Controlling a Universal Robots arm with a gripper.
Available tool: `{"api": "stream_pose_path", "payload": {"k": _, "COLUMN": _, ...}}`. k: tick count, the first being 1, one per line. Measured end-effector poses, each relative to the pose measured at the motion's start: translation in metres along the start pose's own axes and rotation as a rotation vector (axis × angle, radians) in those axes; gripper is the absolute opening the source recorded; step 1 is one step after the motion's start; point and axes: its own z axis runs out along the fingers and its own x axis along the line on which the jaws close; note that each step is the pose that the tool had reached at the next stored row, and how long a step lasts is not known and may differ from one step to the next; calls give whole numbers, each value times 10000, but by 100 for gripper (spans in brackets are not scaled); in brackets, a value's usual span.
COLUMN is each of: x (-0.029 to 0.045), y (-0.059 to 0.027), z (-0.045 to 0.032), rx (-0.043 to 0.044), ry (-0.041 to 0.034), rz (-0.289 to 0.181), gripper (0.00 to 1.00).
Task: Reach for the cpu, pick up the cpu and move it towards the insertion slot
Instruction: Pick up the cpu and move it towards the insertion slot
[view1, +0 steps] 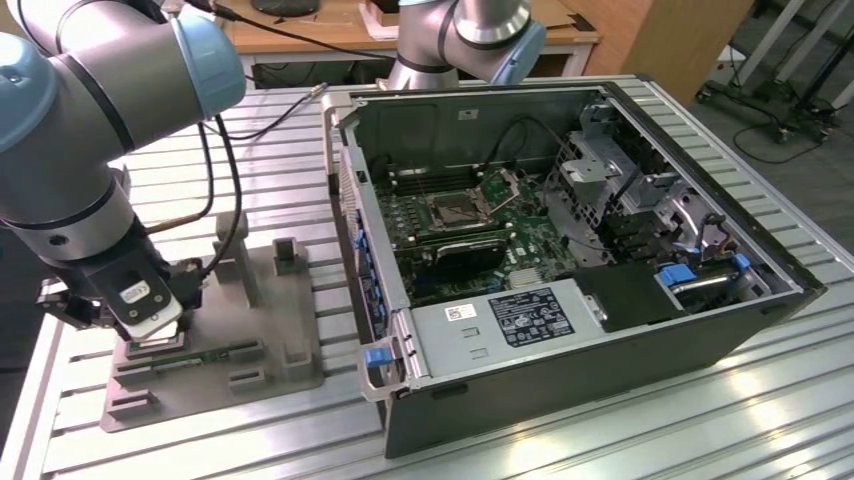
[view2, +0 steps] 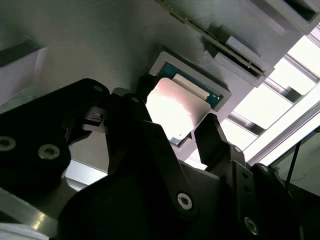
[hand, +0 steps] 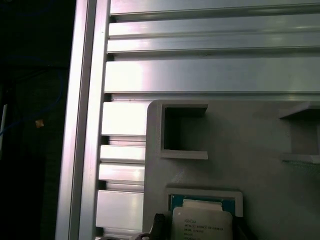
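Observation:
The cpu (view2: 175, 112) is a shiny silver square with a teal edge, lying in a pale-rimmed recess of the grey plastic tray (view1: 267, 320). The first wrist view shows the cpu (hand: 202, 225) from straight above. My gripper (view2: 175, 112) is down over it, with a black finger (view2: 212, 137) beside each of two opposite edges, not yet shut on the chip at recess level. In the exterior view my gripper (view1: 150, 335) is low over the tray's near-left part. The insertion slot (view1: 457, 210) is the silver-framed socket on the motherboard inside the open computer case, with its bracket (view1: 507, 185) raised.
The open computer case (view1: 574, 250) stands to the exterior view's right of the tray on a ribbed aluminium table (view1: 240, 440). A green memory stick (view1: 200, 357) lies in the tray. Upright tray posts (view1: 284, 255) stand nearby. A second arm's base (view1: 467, 40) is behind the case.

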Motion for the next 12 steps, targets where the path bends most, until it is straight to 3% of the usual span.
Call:
{"api": "stream_pose_path", "payload": {"k": 2, "x": 0, "y": 0, "z": 0, "rx": 1, "ry": 0, "rz": 0, "gripper": 56}}
{"api": "stream_pose_path", "payload": {"k": 12, "x": -1, "y": 0, "z": 1, "rx": 0, "ry": 0, "rz": 0, "gripper": 55}}
